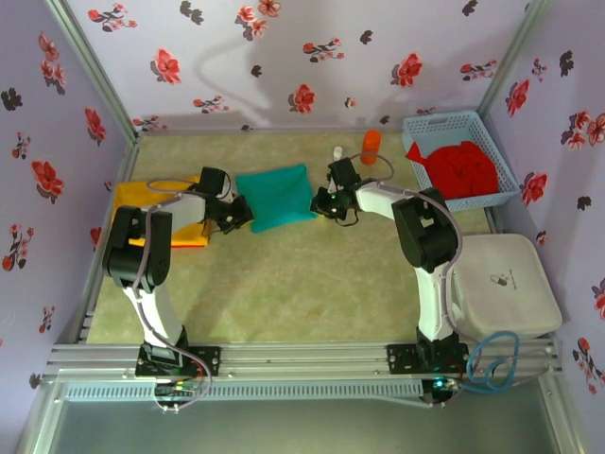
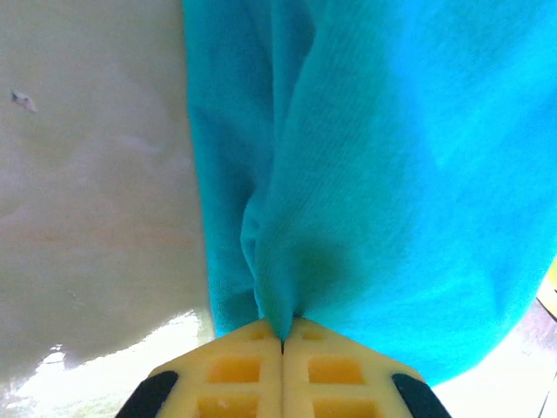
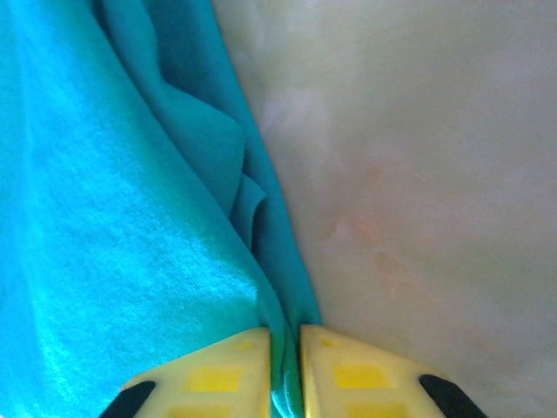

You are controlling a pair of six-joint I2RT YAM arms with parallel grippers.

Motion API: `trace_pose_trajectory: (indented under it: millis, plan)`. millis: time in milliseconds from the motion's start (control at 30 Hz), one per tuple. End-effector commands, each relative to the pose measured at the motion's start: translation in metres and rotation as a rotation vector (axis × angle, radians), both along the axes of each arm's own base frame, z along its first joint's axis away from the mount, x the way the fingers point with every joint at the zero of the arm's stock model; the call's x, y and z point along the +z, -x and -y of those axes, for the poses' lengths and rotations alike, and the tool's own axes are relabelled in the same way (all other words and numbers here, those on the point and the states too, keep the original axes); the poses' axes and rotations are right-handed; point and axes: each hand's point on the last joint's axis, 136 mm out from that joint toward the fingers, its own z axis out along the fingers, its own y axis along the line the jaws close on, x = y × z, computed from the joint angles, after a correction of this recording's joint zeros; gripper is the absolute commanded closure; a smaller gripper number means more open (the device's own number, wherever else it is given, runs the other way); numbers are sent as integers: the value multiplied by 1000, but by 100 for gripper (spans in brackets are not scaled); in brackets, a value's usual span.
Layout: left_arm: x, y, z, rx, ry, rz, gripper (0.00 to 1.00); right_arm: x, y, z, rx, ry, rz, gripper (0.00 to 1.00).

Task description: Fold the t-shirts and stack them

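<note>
Two grippers are pinching one shirt. From above, the teal t-shirt [image 1: 274, 197] lies folded small on the tabletop [image 1: 284, 284], about midway across and toward the far edge. The left gripper [image 1: 236, 216] sits at its left edge and the right gripper [image 1: 323, 203] at its right edge. A yellow-orange t-shirt [image 1: 142, 196] lies flat by the tabletop's left edge, partly under the left arm. Red t-shirts [image 1: 458, 168] are heaped in the light blue basket [image 1: 444, 120] at the far right corner.

Seen from the left wrist, the yellow fingers [image 2: 235, 370] meet with barely a seam between them. A thin pinch of teal cloth is caught there, and creases run down into it.

Seen from the right wrist, the fingers [image 3: 218, 374] stand narrow, clamped on a fold of the shirt's edge, with loose layers bunched above.

The cloth looks light, limp and grippy rather than slick. I'd guess the folded layers will sag in the middle and may slip apart when lifted. The hold should take every layer at the edge, not just the top one.
</note>
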Motion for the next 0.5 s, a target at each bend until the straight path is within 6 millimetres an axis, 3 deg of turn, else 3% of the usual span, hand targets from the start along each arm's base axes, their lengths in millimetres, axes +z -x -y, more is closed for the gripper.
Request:
trace_pose_trajectory:
  millis: [0,167,467]
  plan:
    - [-3,6,1,-32,-19,-31,100,8,8,3,-42,-31,-21,91]
    - [-7,20,-1,-55,-29,-66,100,7,26,13,-72,-35,-48,100]
    - [1,60,4,-116,-41,-115,100,12,69,34,-88,-19,-95,100]
